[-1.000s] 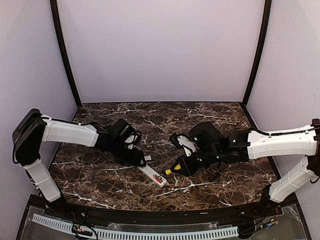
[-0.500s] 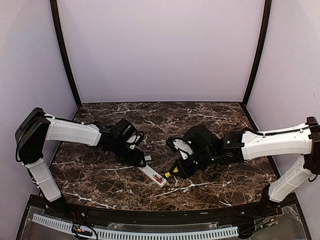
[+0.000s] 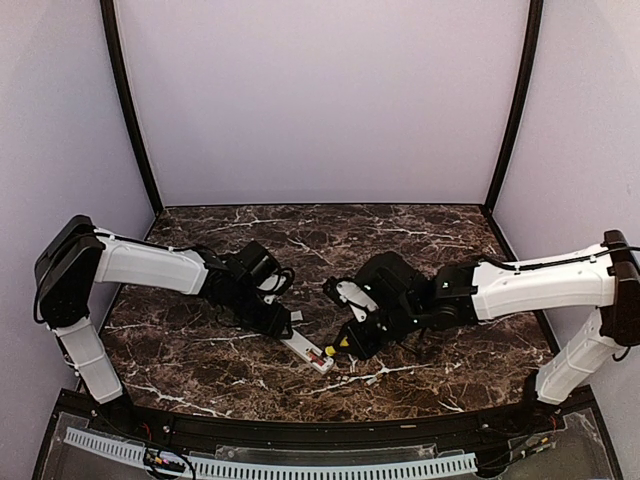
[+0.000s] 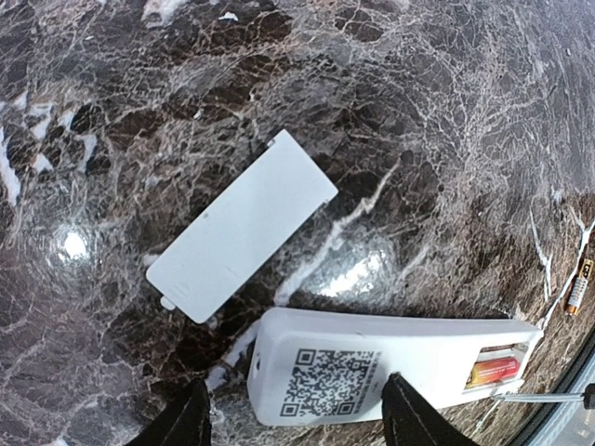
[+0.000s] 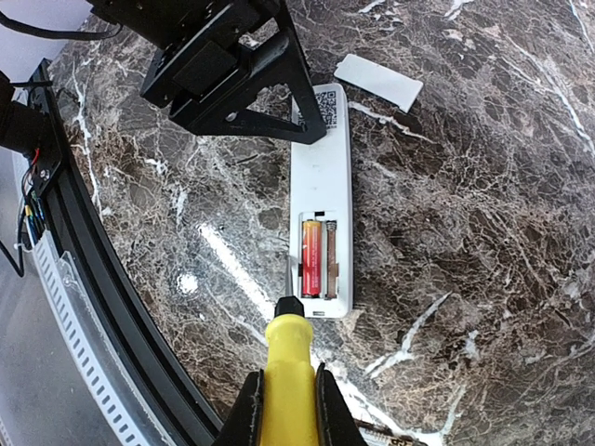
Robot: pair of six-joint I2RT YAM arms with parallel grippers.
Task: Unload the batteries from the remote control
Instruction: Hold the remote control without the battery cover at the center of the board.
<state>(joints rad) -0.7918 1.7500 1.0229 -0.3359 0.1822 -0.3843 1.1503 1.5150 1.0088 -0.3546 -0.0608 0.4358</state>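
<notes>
Now, QR code [image 4: 330, 381] on remote [image 4: 418, 346], red batt [image 4: 493, 371] inside

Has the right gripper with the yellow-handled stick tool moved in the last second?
Yes. The right gripper has shifted left, bringing the yellow-handled stick tool closer to the white remote control, which stayed put.

At the remote control's [image 3: 305, 350] QR-code end the left gripper [image 4: 296, 418] straddles the body with spread fingers, and the cover plate [image 4: 242, 223] lies flat just beyond, hemming that end in. The battery bay [image 5: 331, 260] at its other end is bare from above, but the yellow-handled tool [image 5: 288, 358], clamped in the right gripper [image 5: 288, 400], points at it from just off that end, with the black front rail [image 3: 300, 428] near behind. Marble along both long sides lies open, save a loose battery [image 4: 578, 285] off the bay end.
</notes>
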